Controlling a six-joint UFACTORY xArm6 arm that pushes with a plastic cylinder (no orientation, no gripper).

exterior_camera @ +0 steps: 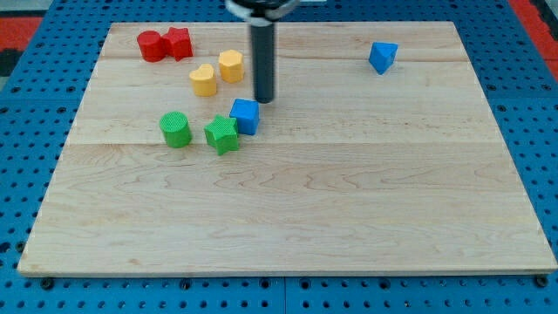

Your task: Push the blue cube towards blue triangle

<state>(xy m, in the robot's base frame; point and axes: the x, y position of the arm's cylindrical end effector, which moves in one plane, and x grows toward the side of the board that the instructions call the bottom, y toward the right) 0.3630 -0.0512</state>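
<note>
Worktop (349, 218) contents, by position.
- Blue cube (245, 115): left of centre, touching green star block (221, 134) at its lower left.
- Green cylinder (175, 129): left of that block.
- My tip (263, 99): just above-right of blue cube.
- Two yellow blocks (217, 73): left of tip.
- Two red blocks (164, 44): top left.
- Blue triangle (382, 57): top right, well apart.

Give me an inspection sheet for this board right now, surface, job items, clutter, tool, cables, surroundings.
Surface: wooden board, pale planks, lying flat.
Job's things: blue cube left of centre, touching the green star block; blue triangle near the view's top right.
Clutter: green cylinder; two yellow blocks; two red blocks at top left.
Grippers: one; my tip sits just above-right of the blue cube, contact unclear.
Cables: nothing seen.
Surroundings: blue perforated base; red patches in the top corners.
</note>
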